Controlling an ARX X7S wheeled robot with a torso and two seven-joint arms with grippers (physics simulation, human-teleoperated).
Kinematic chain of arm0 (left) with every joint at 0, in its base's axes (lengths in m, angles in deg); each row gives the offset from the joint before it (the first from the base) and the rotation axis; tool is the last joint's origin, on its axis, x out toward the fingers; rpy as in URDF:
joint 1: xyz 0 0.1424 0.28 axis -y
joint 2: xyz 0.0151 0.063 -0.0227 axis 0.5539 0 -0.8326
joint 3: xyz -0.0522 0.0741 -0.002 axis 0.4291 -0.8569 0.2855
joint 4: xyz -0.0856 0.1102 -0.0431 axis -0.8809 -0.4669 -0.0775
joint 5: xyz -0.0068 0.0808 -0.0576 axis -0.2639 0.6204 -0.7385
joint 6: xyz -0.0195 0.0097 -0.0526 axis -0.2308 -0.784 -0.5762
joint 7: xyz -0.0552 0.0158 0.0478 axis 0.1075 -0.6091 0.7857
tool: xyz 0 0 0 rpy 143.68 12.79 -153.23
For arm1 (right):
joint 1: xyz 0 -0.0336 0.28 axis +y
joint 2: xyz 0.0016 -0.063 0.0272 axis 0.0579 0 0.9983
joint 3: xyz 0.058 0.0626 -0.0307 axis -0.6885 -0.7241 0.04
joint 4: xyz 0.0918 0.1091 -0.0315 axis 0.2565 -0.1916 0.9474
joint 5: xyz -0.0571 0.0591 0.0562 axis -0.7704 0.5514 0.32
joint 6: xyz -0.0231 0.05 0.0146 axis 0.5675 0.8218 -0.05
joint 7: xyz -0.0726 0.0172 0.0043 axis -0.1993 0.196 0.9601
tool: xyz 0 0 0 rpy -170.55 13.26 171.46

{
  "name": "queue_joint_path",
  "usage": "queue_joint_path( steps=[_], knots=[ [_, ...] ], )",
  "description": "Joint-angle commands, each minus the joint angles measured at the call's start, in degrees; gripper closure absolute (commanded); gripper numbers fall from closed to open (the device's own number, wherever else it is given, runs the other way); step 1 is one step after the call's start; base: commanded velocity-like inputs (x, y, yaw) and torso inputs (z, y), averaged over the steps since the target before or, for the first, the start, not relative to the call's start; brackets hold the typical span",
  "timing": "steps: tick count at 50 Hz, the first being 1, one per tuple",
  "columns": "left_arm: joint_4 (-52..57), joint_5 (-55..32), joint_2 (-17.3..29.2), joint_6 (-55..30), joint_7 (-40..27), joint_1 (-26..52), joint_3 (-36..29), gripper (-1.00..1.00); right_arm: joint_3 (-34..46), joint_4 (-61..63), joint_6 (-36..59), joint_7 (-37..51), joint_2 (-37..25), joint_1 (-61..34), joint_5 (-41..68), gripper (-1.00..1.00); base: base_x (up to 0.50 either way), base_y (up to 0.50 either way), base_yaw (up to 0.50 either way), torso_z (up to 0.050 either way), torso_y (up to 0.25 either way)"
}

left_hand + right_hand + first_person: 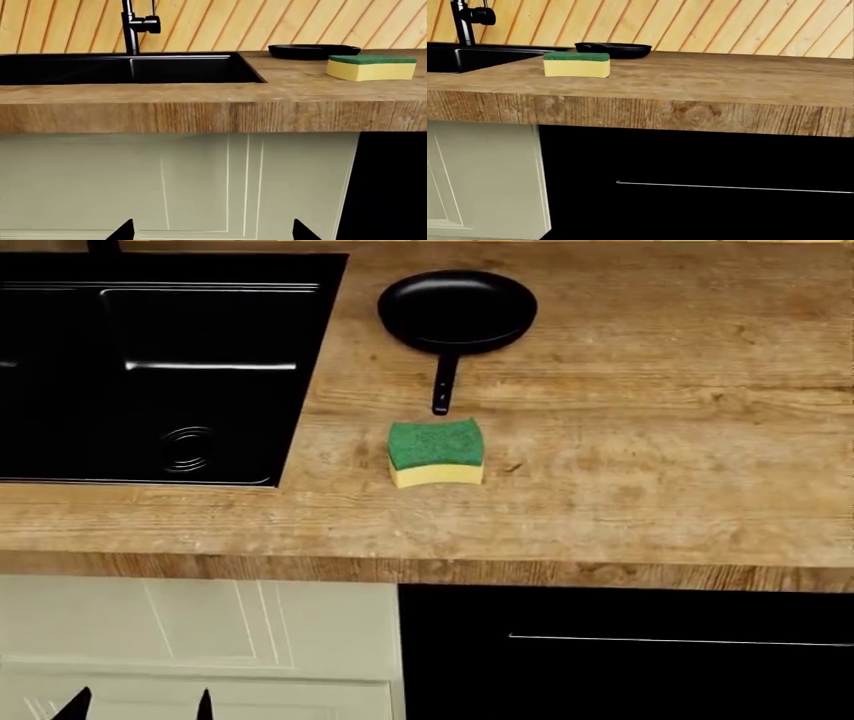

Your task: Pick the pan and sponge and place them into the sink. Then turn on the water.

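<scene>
Progress is nil as judged from the layout: nothing sits in the basin, no stream runs.

Left wrist view: sink (187, 70) is sunk into the wooden counter (200, 95), tap (137, 25) stands behind it with no water showing. Pan (313, 50) rests on the counter beside the basin, sponge (371, 67) nearer the counter edge, green side up. Two dark fingertips (123, 231) of the left gripper (213, 232) poke in at the frame edge, set well apart, so jaws look spread, holding nothing. Gripper hangs below counter level, facing a pale cabinet door (200, 185).

Head view: pan (458, 310) lies just beside the sink (307, 370), handle pointing toward the sponge (435, 452); handle tip and sponge are near but apart. Basin looks bare, one ringed drain (187, 448) visible. Left gripper (140, 705) tips show low in front of the cabinet, apart. Right gripper is not seen here.

Right wrist view: sponge (576, 64) and pan (613, 49) on the counter, sink (474, 56) and tap (467, 20) beyond. Black drawer front (707, 185) with a thin handle line fills the lower part. No right fingers visible, so its jaws cannot be told.

Left to do: both pickups, both placements, water on.

Writing: no brands, labels or text readable anywhere.
</scene>
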Motion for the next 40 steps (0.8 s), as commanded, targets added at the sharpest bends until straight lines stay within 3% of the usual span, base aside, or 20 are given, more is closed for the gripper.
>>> queue_joint_path(
  steps=[1, 8, 29, 40],
  knots=[
    [-0.26, -0.17, 0.24, 0.48, -0.74, 0.22, -0.65, -1.0, 0.57, -0.16, -0.1, 0.55, -0.4, -0.13, 0.35, -1.0, 0.0, 0.0, 0.0, 0.05, 0.0],
    [-0.04, -0.75, 0.93, 1.08, -0.44, -0.19, -0.85, -1.0, 1.0, -0.19, -0.27, 0.75, -0.63, -0.22, 0.52, -1.0, 0.0, 0.0, 0.0, 0.05, 0.0],
    [1.23, -4.26, 0.77, 1.06, -1.13, -0.33, -0.28, -1.0, 1.72, 0.11, -0.36, 1.47, -1.36, -0.55, 1.31, -1.0, 0.0, 0.0, 0.0, 0.0, 0.0],
    [16.93, -6.45, 4.38, -19.93, -1.91, 5.53, -2.2, -1.0, -3.35, 26.57, 23.36, 3.1, -8.1, -2.77, 6.88, -1.0, 0.0, 0.0, 0.0, 0.0, 0.0]
  ],
)
